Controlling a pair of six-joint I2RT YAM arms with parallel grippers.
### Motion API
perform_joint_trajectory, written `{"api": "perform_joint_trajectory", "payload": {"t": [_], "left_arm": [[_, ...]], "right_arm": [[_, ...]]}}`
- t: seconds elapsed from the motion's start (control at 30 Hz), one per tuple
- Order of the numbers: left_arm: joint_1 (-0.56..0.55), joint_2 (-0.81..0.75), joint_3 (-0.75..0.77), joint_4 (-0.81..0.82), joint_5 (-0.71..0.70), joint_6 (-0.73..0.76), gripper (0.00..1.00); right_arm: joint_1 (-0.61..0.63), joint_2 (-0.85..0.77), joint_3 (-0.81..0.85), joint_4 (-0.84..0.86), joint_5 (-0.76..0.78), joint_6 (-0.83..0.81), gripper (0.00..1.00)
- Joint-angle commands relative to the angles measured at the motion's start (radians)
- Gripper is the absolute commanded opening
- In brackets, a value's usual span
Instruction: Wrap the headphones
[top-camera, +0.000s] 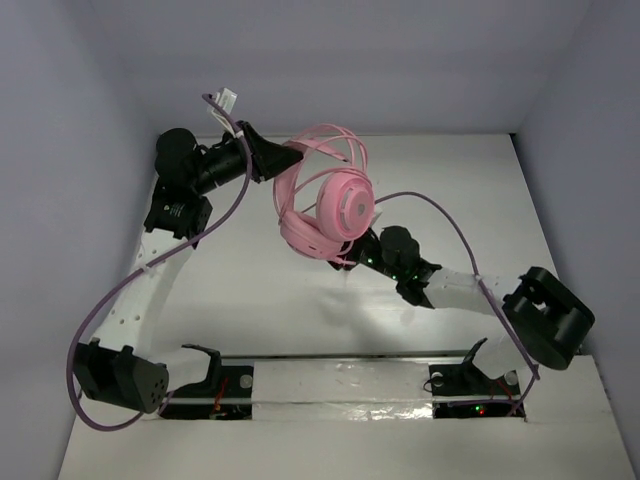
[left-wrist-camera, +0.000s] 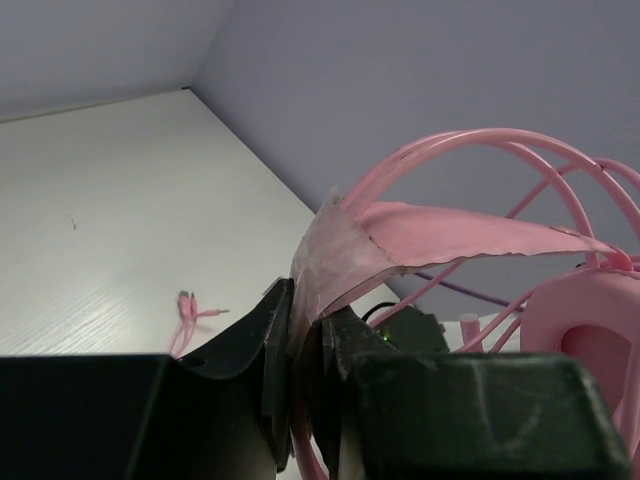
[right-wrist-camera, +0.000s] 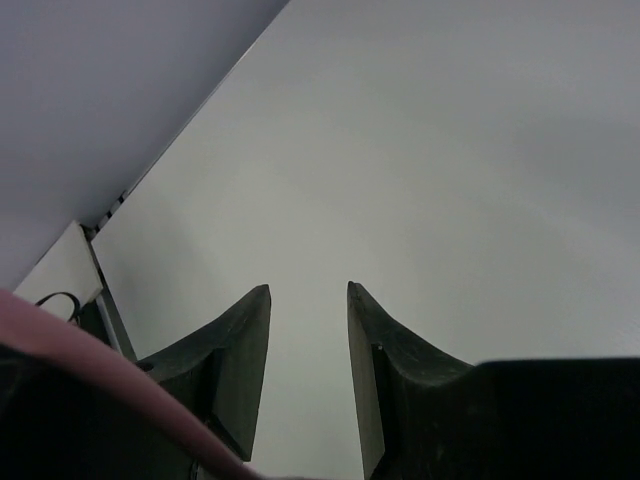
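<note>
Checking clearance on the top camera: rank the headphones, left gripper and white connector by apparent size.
Largest: headphones.
Middle: left gripper.
Smallest: white connector.
The headphones look raised toward the camera, which may exaggerate their lead.

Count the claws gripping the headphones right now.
1. The left claw is shut on the headphones at their headband; the right claw stands open, gripping nothing.

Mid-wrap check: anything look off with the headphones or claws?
The left claw is shut on the soft headband strap of the headphones, crumpling it. The cable's plug end is loose in the air above the table, unwrapped. The right claw stands open and empty.
</note>
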Motion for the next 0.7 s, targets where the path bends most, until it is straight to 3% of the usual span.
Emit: {"api": "perform_joint_trajectory", "payload": {"t": [0.0, 0.23, 0.47, 0.6, 0.67], "left_arm": [[0.005, -0.022, 0.095, 0.072, -0.036, -0.067, 0.0], [0.005, -0.044, 0.075, 0.082, -0.275, -0.139, 0.0], [0.005, -0.076, -0.052, 0.171, -0.594, -0.266, 0.0], [0.005, -0.067, -0.13, 0.19, -0.766, -0.276, 0.0], [0.005, -0.058, -0.149, 0.19, -0.8, -0.273, 0.0]], "right_arm": [[0.0, 0.047, 0.008, 0.168, -0.085, 0.031, 0.43], [0.035, 0.159, -0.023, 0.3, -0.147, 0.125, 0.45], [0.22, 0.196, 0.039, 0.192, -0.113, 0.144, 0.46], [0.29, 0.187, 0.037, 0.179, -0.122, 0.192, 0.41], [0.299, 0.176, 0.036, 0.158, -0.121, 0.198, 0.32]]}}
